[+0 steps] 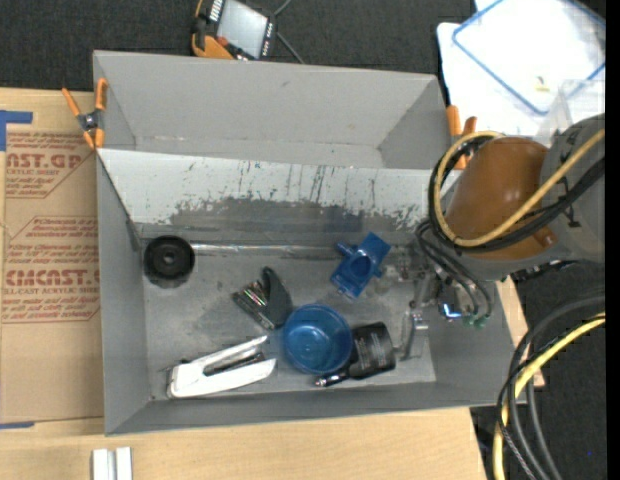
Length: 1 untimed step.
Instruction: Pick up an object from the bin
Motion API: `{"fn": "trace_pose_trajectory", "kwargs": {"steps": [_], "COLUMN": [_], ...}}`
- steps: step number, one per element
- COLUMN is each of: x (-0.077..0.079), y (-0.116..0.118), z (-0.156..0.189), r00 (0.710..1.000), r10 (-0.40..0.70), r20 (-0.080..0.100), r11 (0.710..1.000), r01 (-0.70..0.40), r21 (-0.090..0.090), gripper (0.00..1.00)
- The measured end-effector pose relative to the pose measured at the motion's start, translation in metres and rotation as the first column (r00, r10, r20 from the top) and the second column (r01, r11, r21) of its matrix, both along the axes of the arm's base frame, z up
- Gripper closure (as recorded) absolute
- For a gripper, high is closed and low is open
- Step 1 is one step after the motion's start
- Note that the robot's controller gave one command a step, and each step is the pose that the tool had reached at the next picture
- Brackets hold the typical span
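Gripper (420,313) hangs low by the right wall of the bin (270,108); whether it is released or clenched I cannot tell. Nearest to it lies a black cylinder (370,350), by the front edge, touching a blue cup (315,338). A blue block (358,263) lies near too.

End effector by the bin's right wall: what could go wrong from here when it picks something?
The end effector sits close to the grey metal bin's right wall and might scrape it. The black cylindrical object nearby touches the round blue plastic cup, so a grasp may drag both. The angular blue plastic piece beside it could be knocked away.
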<state>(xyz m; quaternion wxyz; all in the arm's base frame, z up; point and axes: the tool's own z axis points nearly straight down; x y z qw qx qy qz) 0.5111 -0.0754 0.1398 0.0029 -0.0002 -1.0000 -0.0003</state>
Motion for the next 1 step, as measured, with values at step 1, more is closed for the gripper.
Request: {"fn": "trace_pose_trajectory", "kwargs": {"steps": [1], "x": [0.0017], "y": [0.0003], "z": [0.0031], "r00": [1.000], "r10": [0.001], "r20": [0.006], "r11": [1.000], "r01": [-0.001], "r21": [-0.001], "gripper": [0.00]}}
